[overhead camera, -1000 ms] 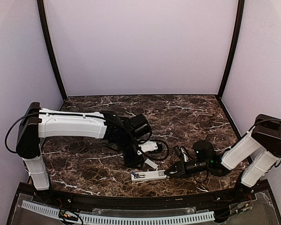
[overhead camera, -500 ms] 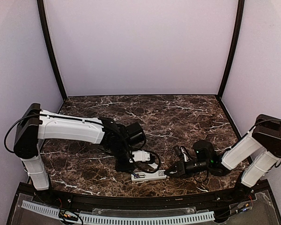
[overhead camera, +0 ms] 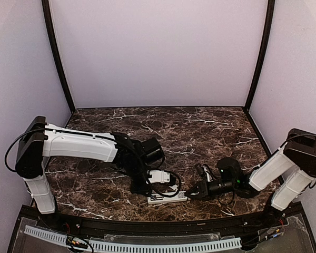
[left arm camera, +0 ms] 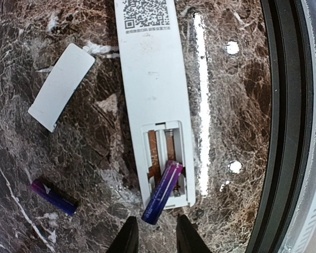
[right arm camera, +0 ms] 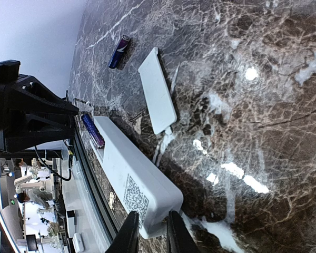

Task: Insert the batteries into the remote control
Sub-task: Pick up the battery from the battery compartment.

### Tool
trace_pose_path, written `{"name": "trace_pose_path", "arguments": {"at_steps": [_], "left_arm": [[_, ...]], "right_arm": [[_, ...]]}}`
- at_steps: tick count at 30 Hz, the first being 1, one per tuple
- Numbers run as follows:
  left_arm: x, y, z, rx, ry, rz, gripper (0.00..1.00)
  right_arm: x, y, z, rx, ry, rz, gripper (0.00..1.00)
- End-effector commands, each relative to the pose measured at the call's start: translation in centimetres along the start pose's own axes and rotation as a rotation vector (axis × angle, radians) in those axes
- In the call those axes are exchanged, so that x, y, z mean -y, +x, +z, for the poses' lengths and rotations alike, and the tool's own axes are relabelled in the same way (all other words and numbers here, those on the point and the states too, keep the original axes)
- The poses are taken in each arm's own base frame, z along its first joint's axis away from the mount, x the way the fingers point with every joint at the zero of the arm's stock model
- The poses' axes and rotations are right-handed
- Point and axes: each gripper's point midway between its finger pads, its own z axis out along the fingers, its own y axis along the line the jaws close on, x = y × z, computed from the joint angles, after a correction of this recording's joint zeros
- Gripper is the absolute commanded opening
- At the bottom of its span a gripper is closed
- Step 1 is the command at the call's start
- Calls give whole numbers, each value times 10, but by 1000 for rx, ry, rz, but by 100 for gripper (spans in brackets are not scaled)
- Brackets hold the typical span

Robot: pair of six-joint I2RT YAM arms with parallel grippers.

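Note:
The remote control [left arm camera: 154, 89] lies back up on the marble table, with its open battery recess [left arm camera: 157, 145] at the end nearest my left gripper. One blue-purple battery [left arm camera: 162, 192] lies askew in the recess, its near end sticking out past the remote's end. The second battery [left arm camera: 53, 196] lies on the table behind the remote's recess end. My left gripper [left arm camera: 157, 238] is open and empty, just short of the protruding battery. My right gripper [right arm camera: 150, 234] is shut on the remote's [right arm camera: 134, 179] QR-code end. In the top view the remote [overhead camera: 168, 198] lies between both grippers.
The white cover plate [left arm camera: 61, 86] lies loose on the table behind the remote; it also shows in the right wrist view [right arm camera: 157, 90]. The black raised rim [left arm camera: 284, 132] of the table's near edge runs close beside the remote. Walls enclose the table.
My left arm has swung down toward the near edge, bringing its gripper to the remote's left end and covering the cover plate in the top view. My right arm and the remote have stayed put.

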Motion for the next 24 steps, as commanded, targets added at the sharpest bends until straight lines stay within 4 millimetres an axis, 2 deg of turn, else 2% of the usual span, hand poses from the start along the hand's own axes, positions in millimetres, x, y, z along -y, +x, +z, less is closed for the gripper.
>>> {"name": "trace_pose_path", "arguments": {"at_steps": [1, 19, 24], "left_arm": [[9, 2, -4, 18, 41, 19, 25], [17, 4, 7, 5, 82, 22, 21], [17, 8, 12, -12, 73, 25, 26]], "right_arm": [[-9, -2, 4, -8, -31, -30, 18], [-8, -1, 4, -7, -34, -21, 18], [-8, 0, 4, -7, -34, -21, 18]]}}
